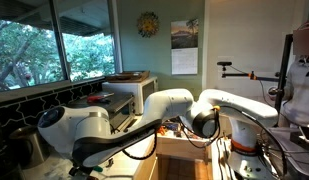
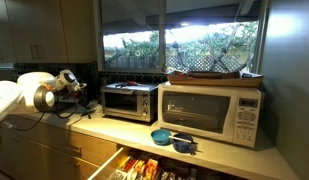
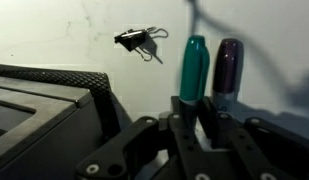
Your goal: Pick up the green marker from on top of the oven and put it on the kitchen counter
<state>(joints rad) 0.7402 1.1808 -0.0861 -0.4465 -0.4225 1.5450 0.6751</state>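
In the wrist view my gripper (image 3: pixel 199 108) is shut on the green marker (image 3: pixel 194 65), which sticks out from the fingers over the pale kitchen counter (image 3: pixel 74 35). A purple marker (image 3: pixel 229 65) lies right beside the green one; I cannot tell whether the fingers touch it. In an exterior view the gripper (image 2: pixel 70 84) hangs left of the silver-grey oven (image 2: pixel 129 101), above the counter (image 2: pixel 94 127). The oven also shows in an exterior view (image 1: pixel 116 103), partly behind my arm.
A black binder clip (image 3: pixel 137 40) lies on the counter beyond the markers. A dark boxy edge (image 3: pixel 44 100) fills the wrist view's left. A white microwave (image 2: pixel 214 112) stands beside the oven, with blue bowls (image 2: pixel 169 137) in front and an open drawer (image 2: pixel 144 165) below.
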